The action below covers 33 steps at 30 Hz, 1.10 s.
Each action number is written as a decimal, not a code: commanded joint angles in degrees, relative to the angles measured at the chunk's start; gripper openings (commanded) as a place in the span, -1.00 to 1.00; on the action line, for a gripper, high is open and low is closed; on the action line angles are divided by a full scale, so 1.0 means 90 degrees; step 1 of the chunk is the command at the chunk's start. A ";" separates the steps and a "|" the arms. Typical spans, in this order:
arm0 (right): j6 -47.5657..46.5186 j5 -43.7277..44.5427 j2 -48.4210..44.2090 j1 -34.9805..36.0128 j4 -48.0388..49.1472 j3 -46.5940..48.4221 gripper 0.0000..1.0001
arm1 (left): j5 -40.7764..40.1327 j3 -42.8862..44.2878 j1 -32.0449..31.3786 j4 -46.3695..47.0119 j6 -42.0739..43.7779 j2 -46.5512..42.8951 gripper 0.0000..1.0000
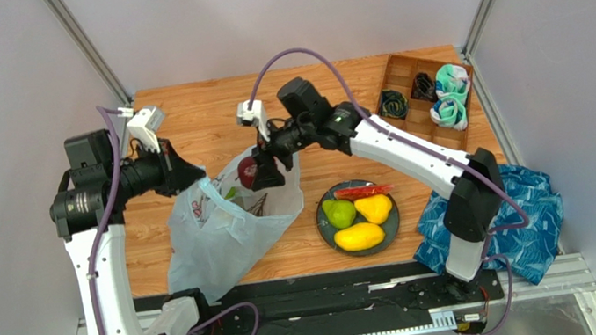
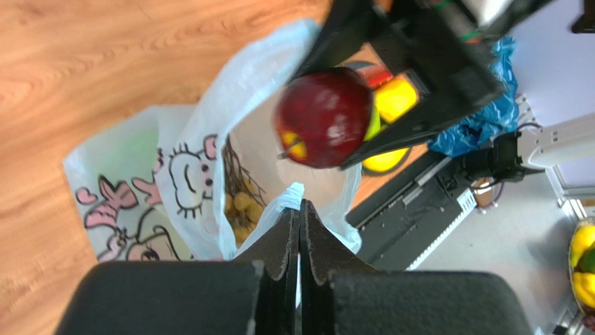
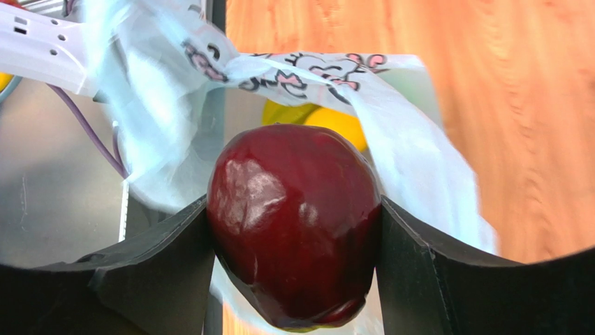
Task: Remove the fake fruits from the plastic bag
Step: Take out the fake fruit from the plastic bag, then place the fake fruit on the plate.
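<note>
The right hand [image 1: 265, 176] has the dark red apple [image 3: 297, 223] clamped between its two fingers, one finger pressing each side, and the fruit hangs free right over the open mouth of the plastic bag [image 1: 222, 228]. The bag sits directly beneath that hand, and through the opening under the apple a yellow fruit [image 3: 316, 116] shows inside.

Across from it, the left hand [image 2: 300, 218] is clenched tight on a pinch of the bag's rim, fingers pressed together with the film caught between them, holding the mouth up on its own side. From that hand, the apple is just ahead and below.

Now the relation that matters: the dark plate [image 1: 394, 226] lies off to the right hand's outer side and back toward its own base, near but clear of the bag. On it rest a green pear [image 1: 338, 212], a mango [image 1: 359, 236], another yellow fruit [image 1: 374, 208] and a long red item [image 1: 363, 191]. The right arm is plainly the nearer one to that plate. My guess is that the apple needs a short swing out and back to join them, while the left hand's grip keeps the bag from dragging along.
</note>
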 commanded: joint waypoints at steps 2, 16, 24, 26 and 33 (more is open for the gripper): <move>-0.0768 0.0023 -0.0833 -0.0438 -0.1268 -0.0062 -0.39 | 0.0459 0.0530 0.0025 0.0908 -0.0270 0.0774 -1.00; -0.3006 0.1488 -0.3792 -0.0771 -0.2669 -0.3808 -0.35 | 0.0227 0.0179 0.0025 0.1465 -0.0466 0.0628 -1.00; -0.3221 0.1879 -0.4037 -0.1210 -0.2219 -0.4719 -0.35 | 0.0060 0.0130 0.0025 0.1250 -0.0212 0.0706 -1.00; -0.3241 0.1908 -0.4027 -0.1317 -0.2112 -0.4875 -0.35 | 0.0050 0.0130 0.0025 0.1162 -0.0173 0.0726 -1.00; -0.3669 0.2026 -0.4642 -0.1776 -0.2677 -0.5167 -0.36 | 0.0089 -0.0006 0.0025 0.1172 -0.0163 0.0677 -1.00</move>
